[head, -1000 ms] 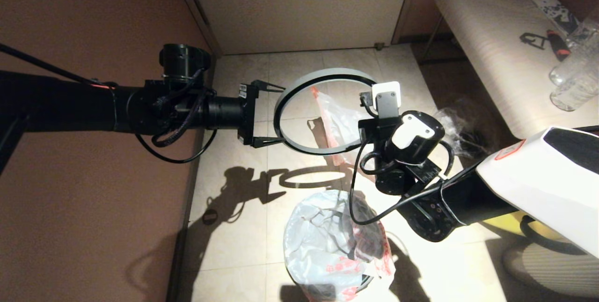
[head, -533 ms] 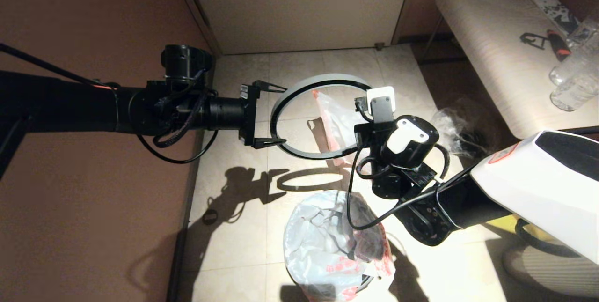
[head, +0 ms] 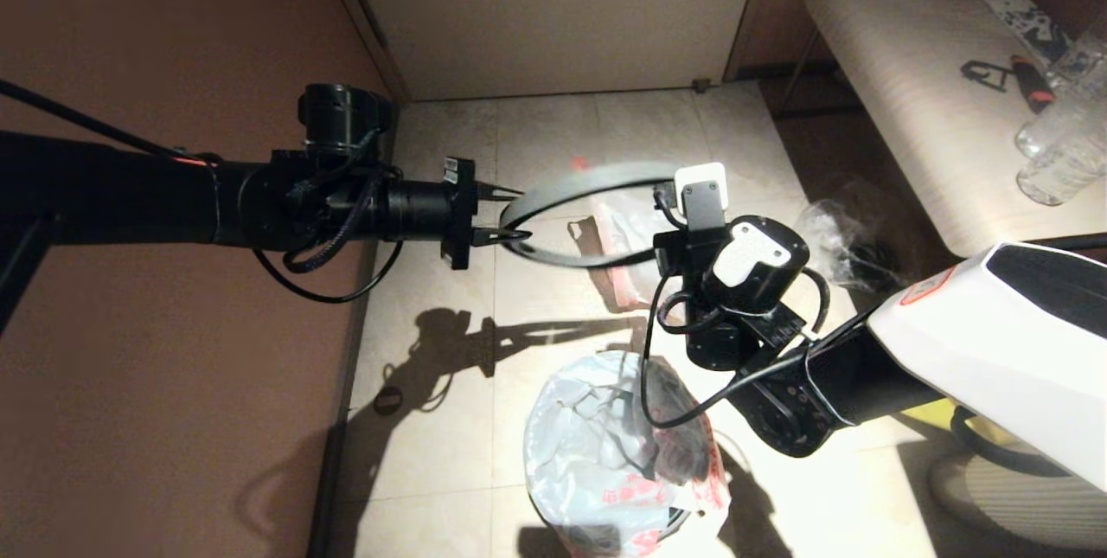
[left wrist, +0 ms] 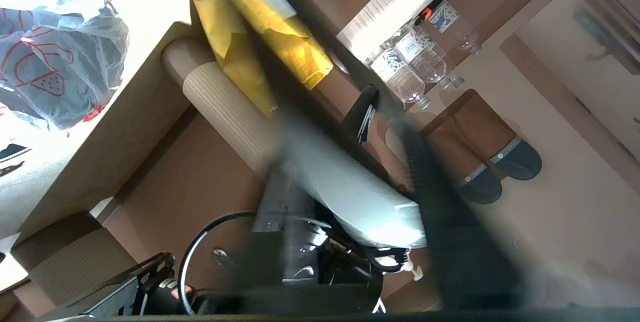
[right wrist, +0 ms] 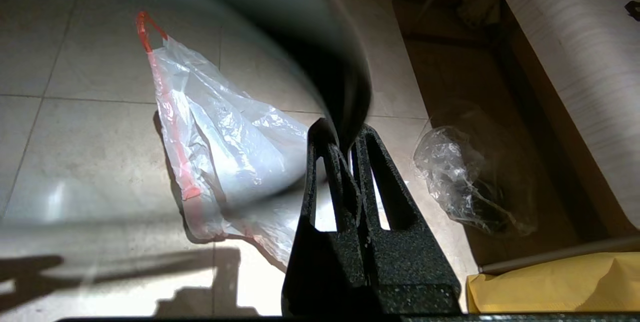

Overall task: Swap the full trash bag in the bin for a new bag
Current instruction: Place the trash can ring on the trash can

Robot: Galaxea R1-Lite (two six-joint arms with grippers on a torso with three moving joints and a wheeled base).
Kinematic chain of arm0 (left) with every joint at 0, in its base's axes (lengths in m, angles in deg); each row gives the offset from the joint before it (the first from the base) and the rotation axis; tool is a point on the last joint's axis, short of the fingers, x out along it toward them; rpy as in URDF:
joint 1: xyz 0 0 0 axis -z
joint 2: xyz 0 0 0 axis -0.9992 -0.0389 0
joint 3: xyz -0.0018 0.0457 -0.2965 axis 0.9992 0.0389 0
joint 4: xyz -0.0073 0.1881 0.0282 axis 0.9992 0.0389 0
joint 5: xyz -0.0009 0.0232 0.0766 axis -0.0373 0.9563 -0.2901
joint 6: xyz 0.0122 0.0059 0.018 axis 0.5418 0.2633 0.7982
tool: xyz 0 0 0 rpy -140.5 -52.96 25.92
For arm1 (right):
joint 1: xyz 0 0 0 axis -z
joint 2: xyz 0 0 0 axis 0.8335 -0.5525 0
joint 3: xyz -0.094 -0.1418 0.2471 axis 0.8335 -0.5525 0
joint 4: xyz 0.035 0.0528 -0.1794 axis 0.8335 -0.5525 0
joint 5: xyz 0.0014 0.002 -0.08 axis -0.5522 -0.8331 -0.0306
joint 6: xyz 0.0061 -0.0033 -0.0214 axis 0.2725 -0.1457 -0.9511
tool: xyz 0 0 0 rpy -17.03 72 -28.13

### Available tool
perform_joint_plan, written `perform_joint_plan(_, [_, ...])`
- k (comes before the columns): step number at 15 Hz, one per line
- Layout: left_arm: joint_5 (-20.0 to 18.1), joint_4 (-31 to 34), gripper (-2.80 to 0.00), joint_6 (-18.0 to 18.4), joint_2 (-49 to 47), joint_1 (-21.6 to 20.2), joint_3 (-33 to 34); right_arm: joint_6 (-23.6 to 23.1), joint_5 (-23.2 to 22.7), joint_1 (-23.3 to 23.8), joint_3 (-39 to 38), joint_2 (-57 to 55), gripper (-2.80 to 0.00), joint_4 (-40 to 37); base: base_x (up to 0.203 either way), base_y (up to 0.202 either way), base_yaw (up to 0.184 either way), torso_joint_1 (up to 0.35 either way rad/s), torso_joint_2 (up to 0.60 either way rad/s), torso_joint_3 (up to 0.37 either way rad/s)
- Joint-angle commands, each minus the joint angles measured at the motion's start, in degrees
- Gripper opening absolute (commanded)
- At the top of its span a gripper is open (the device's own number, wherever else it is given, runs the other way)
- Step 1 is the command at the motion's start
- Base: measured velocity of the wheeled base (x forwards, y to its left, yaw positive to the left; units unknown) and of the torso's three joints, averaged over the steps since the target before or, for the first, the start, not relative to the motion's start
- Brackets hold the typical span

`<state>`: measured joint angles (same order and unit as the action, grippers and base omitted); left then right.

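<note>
So we've got our left gripper (head: pixel 506 214) closing on one side of the grey hoop (head: pixel 575 182), our right gripper (right wrist: pixel 345 145) clamped on the other. The new bag (head: pixel 627 238) lies on the floor beyond, the full trash bag (head: pixel 610 454) lines the bin nearest us.

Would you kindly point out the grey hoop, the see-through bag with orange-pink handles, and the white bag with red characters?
grey hoop (head: pixel 578 183): head view, far arc.
see-through bag (right wrist: pixel 225 132): right wrist view, crumpled middle.
white bag with red characters (head: pixel 597 454): head view, near side.
</note>
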<state>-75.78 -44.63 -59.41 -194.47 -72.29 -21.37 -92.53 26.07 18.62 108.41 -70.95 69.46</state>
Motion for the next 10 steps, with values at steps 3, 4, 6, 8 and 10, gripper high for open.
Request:
perform_joint_plan(3, [-0.3,0.0,-2.80,-0.4,-0.8,0.1,-0.2,-1.6,0.1,-0.7,-0.1,0.0,-2.80,0.4,0.000,0.000,0.000,0.000,0.00,0.000])
perform_joint_plan(4, [-0.3,0.0,-2.80,-0.4,-0.9,0.1,-0.2,-2.4,0.1,-0.8,-0.1,0.0,0.00,0.4,0.000,0.000,0.000,0.000,0.00,0.000])
perform_joint_plan(6, [-0.3,0.0,-2.80,-0.4,-1.2,0.1,-0.2,-2.2,-0.1,-1.3,0.0,0.2,0.00,0.5,0.000,0.000,0.000,0.000,0.00,0.000])
perform_joint_plan(8, [-0.4,0.0,-2.80,-0.5,-1.3,0.1,-0.3,-2.2,-0.2,-1.4,-1.1,0.8,0.00,1.1,0.000,0.000,0.000,0.000,0.00,0.000])
perform_joint_plan(10, [-0.4,0.0,-2.80,-0.5,-1.4,0.1,-0.3,-2.2,-0.5,-2.0,-4.9,2.5,0.00,1.2,0.000,0.000,0.000,0.000,0.00,0.000])
